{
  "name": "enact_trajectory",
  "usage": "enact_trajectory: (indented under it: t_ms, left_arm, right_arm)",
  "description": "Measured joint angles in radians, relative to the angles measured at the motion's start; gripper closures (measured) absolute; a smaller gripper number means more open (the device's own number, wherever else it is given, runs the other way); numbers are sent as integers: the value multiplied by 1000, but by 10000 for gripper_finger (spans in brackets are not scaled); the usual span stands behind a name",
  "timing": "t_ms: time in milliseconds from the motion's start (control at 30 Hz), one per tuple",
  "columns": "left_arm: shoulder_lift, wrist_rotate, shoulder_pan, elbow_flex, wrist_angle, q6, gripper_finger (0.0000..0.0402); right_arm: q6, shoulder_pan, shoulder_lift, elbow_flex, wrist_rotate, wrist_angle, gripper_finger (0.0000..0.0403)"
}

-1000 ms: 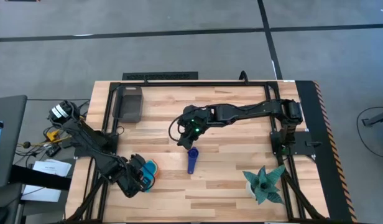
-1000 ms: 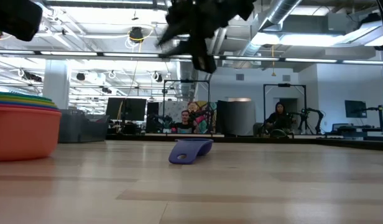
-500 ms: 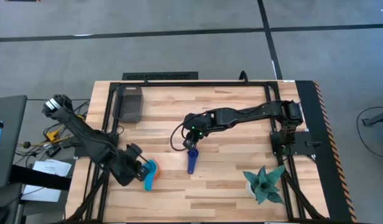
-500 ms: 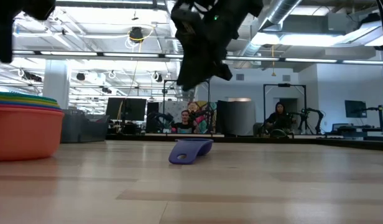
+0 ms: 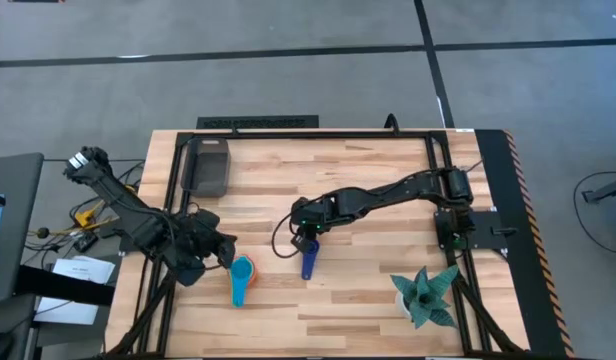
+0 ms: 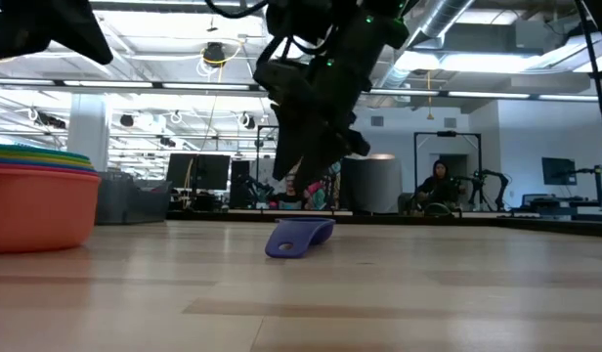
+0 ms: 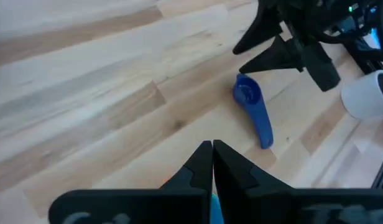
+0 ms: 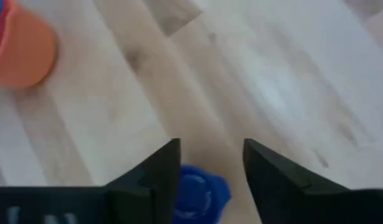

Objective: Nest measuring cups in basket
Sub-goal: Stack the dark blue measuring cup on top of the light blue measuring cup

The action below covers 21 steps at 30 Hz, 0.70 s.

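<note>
light wood slat table. nested stack of coloured plastic measuring cups just beside left gripper, fingers pressed together, empty. right gripper about half open over dark blue cup, not gripped. dark grey rectangular basket well apart; judged unfinished, basket step left.

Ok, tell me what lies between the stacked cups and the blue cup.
Only bare wood. In the high view the table shows nothing between the stacked cups and the blue cup; the low view shows the same.

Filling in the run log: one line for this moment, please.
right gripper: open, above blue cup | left gripper: shut, empty, beside nested stack | basket: apart
</note>
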State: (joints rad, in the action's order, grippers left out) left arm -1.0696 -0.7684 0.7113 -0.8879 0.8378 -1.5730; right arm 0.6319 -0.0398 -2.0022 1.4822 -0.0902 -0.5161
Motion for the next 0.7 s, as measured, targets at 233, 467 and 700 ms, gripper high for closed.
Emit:
enact_trajectory:
  t_ms: [233, 467, 700]
  left_arm:
    - [-4, -17, -60, 0, -9, 30, 401]
    - [-17, -32, -73, 0, -99, 111, 401]
    - [-24, -36, -76, 0, -97, 113, 401]
  right_arm:
    - [-1, 3, -35, -3, -11, -24, 162]
    - [-4, -44, -50, -2, 16, -29, 175]
    - [22, -55, -48, 1, -3, -42, 180]
